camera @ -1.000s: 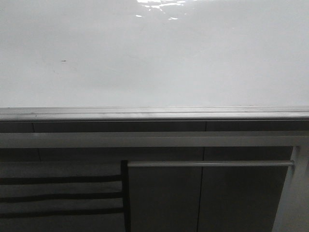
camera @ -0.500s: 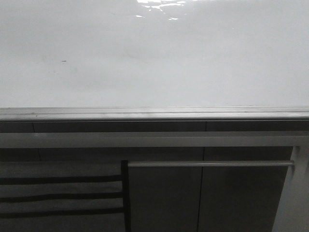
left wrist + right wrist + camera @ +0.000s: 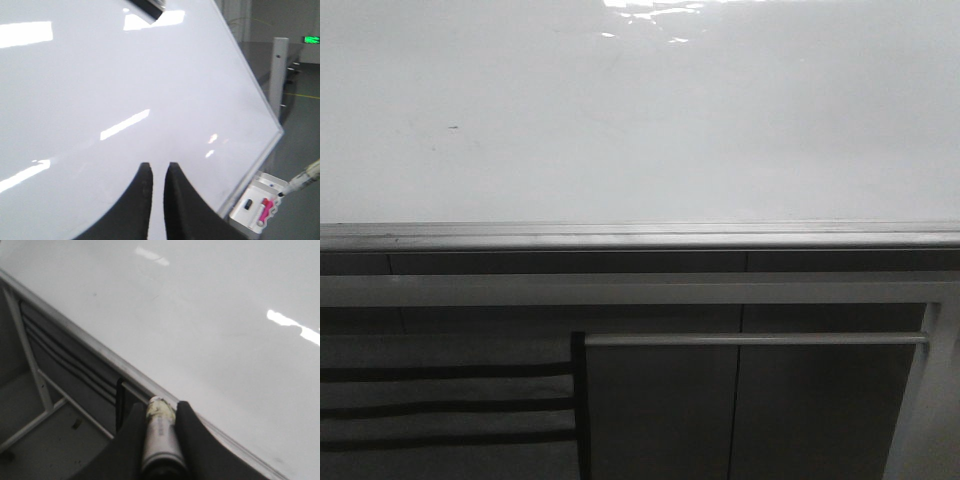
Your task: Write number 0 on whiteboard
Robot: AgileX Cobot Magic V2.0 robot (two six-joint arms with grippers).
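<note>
Gripper-wise, my left gripper (image 3: 158, 172) has its 2 dark fingers (image 3: 142, 195) nearly together, a thin sliver of gap between them and nothing in it, the tips pointing at the whiteboard (image 3: 125, 90). Past the board's corner in that wrist view sits a small white tray (image 3: 257, 202) with a pink item (image 3: 266, 207) in it, and a marker-like stick (image 3: 302, 180) angles in beside it.

From the front, the whiteboard (image 3: 640, 120) fills the upper half, bare but for a tiny dark speck (image 3: 453, 127) on its left part and glare along the top edge. I see no 0 on it in any view. Its grey rail (image 3: 640, 237) runs along the lower edge, with dark cabinet panels (image 3: 660, 410) and a pale bar (image 3: 755, 339) below.

On the right, my right gripper (image 3: 161, 412) pinches a marker (image 3: 160, 435), whose worn pale tip points at the rail, though I cannot tell if they touch.
</note>
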